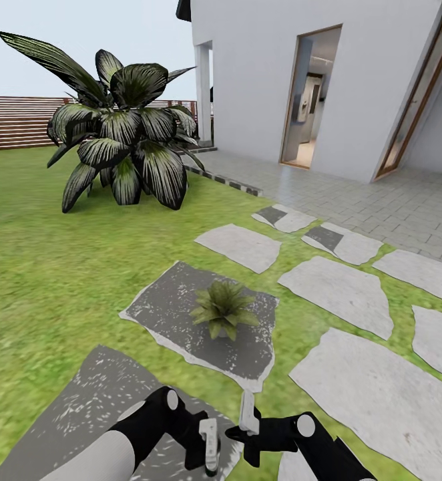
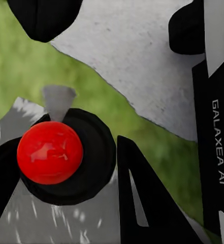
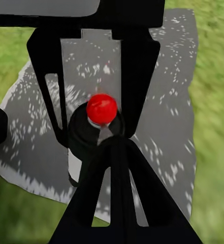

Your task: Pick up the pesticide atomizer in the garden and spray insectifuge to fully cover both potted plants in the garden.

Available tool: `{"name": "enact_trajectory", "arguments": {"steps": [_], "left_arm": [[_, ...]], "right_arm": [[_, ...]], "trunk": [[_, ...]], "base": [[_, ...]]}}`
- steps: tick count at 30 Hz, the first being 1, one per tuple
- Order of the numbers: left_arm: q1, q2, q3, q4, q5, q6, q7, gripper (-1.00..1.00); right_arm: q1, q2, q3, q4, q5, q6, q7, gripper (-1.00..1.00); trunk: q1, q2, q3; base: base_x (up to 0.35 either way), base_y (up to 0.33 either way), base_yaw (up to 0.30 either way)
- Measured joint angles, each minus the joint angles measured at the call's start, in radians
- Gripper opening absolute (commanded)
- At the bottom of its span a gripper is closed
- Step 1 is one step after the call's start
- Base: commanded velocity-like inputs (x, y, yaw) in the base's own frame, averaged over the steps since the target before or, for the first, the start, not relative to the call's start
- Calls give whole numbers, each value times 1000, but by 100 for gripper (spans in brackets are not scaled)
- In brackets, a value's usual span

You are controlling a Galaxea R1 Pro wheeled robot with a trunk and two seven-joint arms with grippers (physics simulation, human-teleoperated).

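Green lawn (image 1: 41,267) with grey stepping stones (image 1: 338,290), a white house (image 1: 314,80), slatted fence (image 1: 14,120), big dark-leaved shrub (image 1: 124,127).

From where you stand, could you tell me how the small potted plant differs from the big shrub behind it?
The potted plant is a low rosette of plain green leaves; the shrub is far taller, with broad dark leaves streaked pale. The potted plant sits on a grey paving stone; the shrub grows from the lawn. Both have pointed leaves.

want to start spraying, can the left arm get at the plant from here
Probably yes. The left gripper looks closed on the atomizer, and the plant sits just ahead on a dark slab with nothing between them.
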Motion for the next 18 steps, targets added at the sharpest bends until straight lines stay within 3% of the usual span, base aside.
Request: {"name": "enact_trajectory", "arguments": {"steps": [6,18], "left_arm": [[0,-2,0,0,7,-5,-31,-100],[0,-13,0,-1,22,-19,-33,-100]], "right_arm": [[0,0,0,0,0,0,0,-100],[0,0,0,0,0,0,0,-100]], "trunk": [[0,0,0],[0,0,0]], "base": [[0,0,0],[0,0,0]]}}
